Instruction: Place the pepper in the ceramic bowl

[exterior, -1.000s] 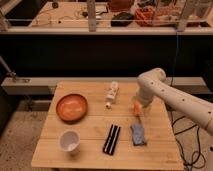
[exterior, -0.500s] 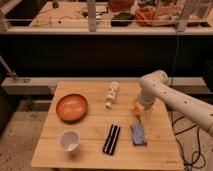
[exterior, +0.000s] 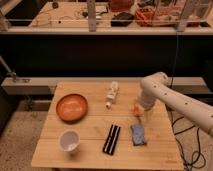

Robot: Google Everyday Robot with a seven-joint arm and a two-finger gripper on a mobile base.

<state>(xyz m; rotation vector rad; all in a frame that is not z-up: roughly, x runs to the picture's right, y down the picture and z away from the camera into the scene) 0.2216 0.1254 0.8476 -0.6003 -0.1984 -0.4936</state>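
Wooden table: claw right side, by pepper; ceramic bowl left.

This looks like a robotics lab or workshop, not a home. A small wooden table stands on a speckled hard floor. Behind the table and higher up runs a long workbench cluttered with wires, dark gear and an orange bin, fenced by a metal rail with upright posts. Loose cables trail on the floor just right of the table. A white robot arm reaches in from the table's right side, its gripper low over the table's right part.
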